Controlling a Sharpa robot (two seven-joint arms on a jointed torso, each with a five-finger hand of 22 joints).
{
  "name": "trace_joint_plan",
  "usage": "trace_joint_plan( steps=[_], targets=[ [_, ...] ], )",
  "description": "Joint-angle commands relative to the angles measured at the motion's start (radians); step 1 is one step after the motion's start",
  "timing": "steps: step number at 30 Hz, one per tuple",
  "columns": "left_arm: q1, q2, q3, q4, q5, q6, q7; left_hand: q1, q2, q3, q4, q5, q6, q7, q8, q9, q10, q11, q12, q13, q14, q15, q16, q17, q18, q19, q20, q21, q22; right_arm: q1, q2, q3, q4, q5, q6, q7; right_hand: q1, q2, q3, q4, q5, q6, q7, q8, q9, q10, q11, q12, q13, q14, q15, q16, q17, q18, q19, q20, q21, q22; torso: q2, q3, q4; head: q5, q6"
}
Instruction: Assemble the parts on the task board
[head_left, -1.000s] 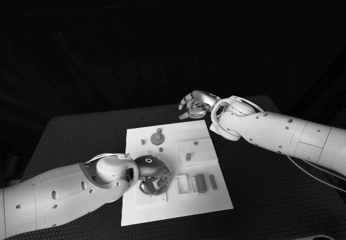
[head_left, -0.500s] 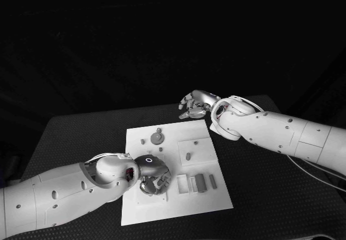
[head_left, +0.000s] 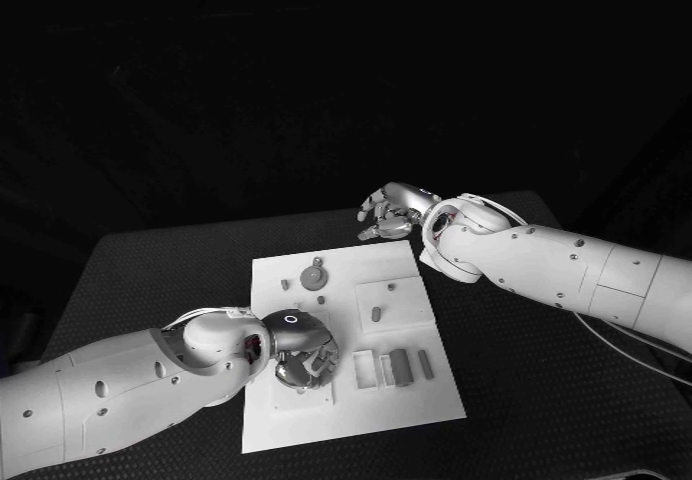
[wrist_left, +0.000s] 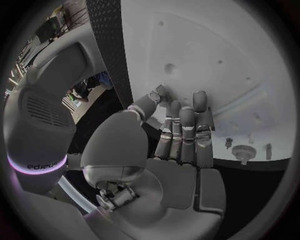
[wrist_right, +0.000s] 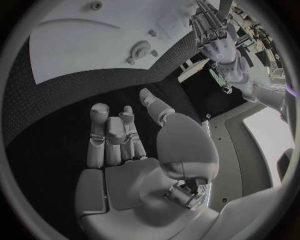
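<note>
The left robot hand (head_left: 299, 352) is over the board's (head_left: 353, 416) near-left part, fingers curled in the air above it; whether it grips anything, I cannot tell. On the board, a round geared part (head_left: 313, 275) lies near the far edge with small pegs (head_left: 320, 296) beside it, one peg (head_left: 376, 313) stands mid-board, and bar-shaped parts (head_left: 400, 367) lie side by side to the near right. The right robot hand (head_left: 389, 212) hangs above the black surface (head_left: 159, 280) just past the board's far edge, fingers curled, holding nothing.
</note>
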Motion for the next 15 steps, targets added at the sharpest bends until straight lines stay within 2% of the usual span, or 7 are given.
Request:
trace_joint_plan(
  steps=[1,10,14,15],
  targets=[
    [-0.001,-0.004,0.001,-0.002,0.045,-0.049,0.021,-0.004,0.003,0.000,0.005,0.004,0.013,0.015,-0.001,-0.002,-0.001,-0.001,-0.007,-0.006,0.004,-0.002,0.005,-0.002,0.013,0.001,-0.004,0.004,0.023,-0.001,-0.001,0.000,0.001,0.001,0.008,0.009,-0.008,-0.001,-0.003,0.006,0.006,-0.010,0.015,-0.005,0.001,-0.003,0.004,0.005,-0.001,-0.005,0.002,-0.001,0.001,0.030,-0.002,-0.007,-0.007,0.008,0.000,-0.0006,0.0010,-0.001,0.001],
    [0.000,-0.044,0.003,0.017,0.080,-0.094,0.024,-0.004,0.002,0.001,0.006,0.004,0.012,0.017,-0.003,-0.005,-0.001,0.000,-0.011,-0.011,0.007,-0.002,0.006,-0.002,0.013,0.003,-0.005,0.006,0.024,-0.003,-0.006,0.000,0.003,0.009,-0.011,0.017,-0.011,-0.001,-0.003,0.007,0.006,-0.009,0.015,-0.005,0.001,-0.003,0.004,0.006,-0.002,-0.005,0.002,-0.001,0.001,0.030,-0.002,-0.007,-0.007,0.008,-0.001,-0.0010,0.0016,0.002,0.009],
    [0.000,-0.066,0.016,0.031,0.104,-0.108,0.015,-0.005,0.000,0.001,0.005,0.004,0.013,0.018,-0.002,-0.005,0.001,0.000,-0.012,-0.013,0.009,-0.002,0.007,-0.002,0.014,0.004,-0.005,0.007,0.024,-0.003,-0.009,0.000,0.004,0.020,-0.023,0.021,-0.013,-0.001,-0.003,0.008,0.006,-0.009,0.015,-0.005,0.001,-0.003,0.004,0.006,-0.002,-0.005,0.002,-0.001,0.001,0.030,-0.002,-0.007,-0.007,0.008,-0.002,-0.0006,0.0024,0.006,0.017],
    [0.000,-0.066,0.035,0.028,0.108,-0.113,0.010,-0.005,-0.001,0.001,0.005,0.004,0.014,0.018,-0.002,-0.005,0.002,0.000,-0.012,-0.013,0.009,-0.002,0.007,-0.002,0.014,0.005,-0.005,0.008,0.024,-0.003,-0.010,0.000,0.005,0.029,-0.026,0.023,-0.013,-0.001,-0.003,0.008,0.006,-0.009,0.015,-0.005,0.001,-0.003,0.004,0.006,-0.002,-0.005,0.002,-0.001,0.001,0.030,-0.002,-0.007,-0.007,0.008,-0.002,-0.0005,0.0024,0.008,0.020]
  ],
)
